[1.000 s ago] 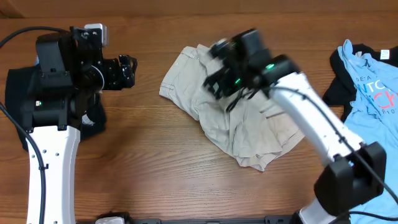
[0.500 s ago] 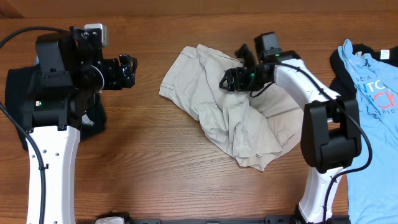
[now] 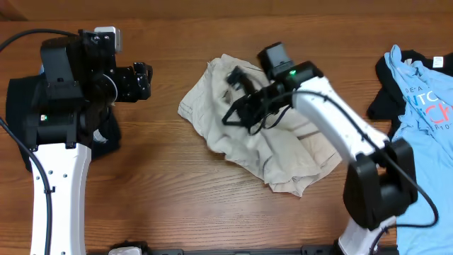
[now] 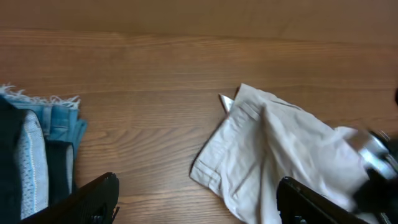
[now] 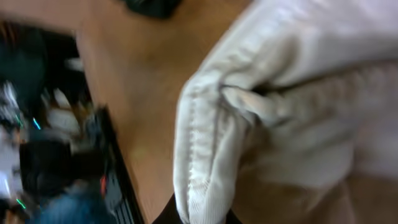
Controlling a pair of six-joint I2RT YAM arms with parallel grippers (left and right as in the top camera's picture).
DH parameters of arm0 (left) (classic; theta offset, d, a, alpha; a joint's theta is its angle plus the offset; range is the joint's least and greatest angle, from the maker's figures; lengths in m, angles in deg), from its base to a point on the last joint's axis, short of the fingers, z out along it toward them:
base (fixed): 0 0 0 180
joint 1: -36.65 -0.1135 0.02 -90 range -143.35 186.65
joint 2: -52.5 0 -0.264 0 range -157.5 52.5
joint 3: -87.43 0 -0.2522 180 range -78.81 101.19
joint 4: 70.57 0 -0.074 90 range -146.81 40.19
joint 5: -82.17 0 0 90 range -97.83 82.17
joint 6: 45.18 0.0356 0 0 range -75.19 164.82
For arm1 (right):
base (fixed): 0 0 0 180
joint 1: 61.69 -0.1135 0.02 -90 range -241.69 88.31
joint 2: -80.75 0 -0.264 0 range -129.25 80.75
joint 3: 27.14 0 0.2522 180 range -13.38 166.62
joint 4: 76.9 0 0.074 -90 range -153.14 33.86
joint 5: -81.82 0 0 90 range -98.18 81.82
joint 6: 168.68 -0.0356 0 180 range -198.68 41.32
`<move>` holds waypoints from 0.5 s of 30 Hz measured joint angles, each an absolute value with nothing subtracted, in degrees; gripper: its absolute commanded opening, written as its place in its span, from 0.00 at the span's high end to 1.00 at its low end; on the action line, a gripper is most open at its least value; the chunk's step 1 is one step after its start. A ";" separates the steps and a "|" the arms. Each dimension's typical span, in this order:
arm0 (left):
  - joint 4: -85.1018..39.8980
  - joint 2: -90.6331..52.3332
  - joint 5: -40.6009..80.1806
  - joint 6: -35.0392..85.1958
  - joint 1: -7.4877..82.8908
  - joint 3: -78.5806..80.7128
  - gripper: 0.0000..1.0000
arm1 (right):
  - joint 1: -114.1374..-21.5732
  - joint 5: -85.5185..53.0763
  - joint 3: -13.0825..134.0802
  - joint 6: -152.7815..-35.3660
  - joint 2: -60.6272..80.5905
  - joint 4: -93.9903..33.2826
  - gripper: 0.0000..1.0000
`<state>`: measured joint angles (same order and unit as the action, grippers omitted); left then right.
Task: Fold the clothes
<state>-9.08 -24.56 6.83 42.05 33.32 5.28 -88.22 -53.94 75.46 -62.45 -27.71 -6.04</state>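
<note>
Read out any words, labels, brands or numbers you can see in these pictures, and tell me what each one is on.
"TC": white letters on the light blue shirt, cut short by a fold.
"CH": reddish letters just below, on the same shirt.
Smaller lines of print above and below these: too small to read.
khaki shorts: no readable label in any view.

Pale beige shorts (image 3: pixel 283 156); brown wood-grain table (image 3: pixel 163 191); light blue shirt (image 3: pixel 425 120) with white and pink lettering; black garment (image 3: pixel 382 99).
</note>
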 measured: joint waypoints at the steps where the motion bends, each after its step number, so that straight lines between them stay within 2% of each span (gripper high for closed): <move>1: -9.26 -24.56 6.63 42.05 33.32 5.28 0.16 | -90.14 -52.84 75.53 -61.31 -26.77 -4.79 0.88; 6: -10.18 -24.56 6.06 42.05 33.32 5.28 0.16 | -101.70 -48.25 75.48 -55.04 -25.77 0.93 0.73; 9: -10.18 -24.56 5.98 42.05 33.32 5.28 0.16 | -106.05 -44.95 75.48 -52.76 -25.77 3.27 0.69; 12: -10.18 -24.56 5.67 42.05 33.32 5.28 0.15 | -107.86 -41.78 75.48 -51.56 -25.77 4.28 0.64; 15: -10.18 -24.56 4.95 42.07 33.32 5.28 0.15 | -107.27 -40.76 75.48 -51.15 -25.77 4.41 0.64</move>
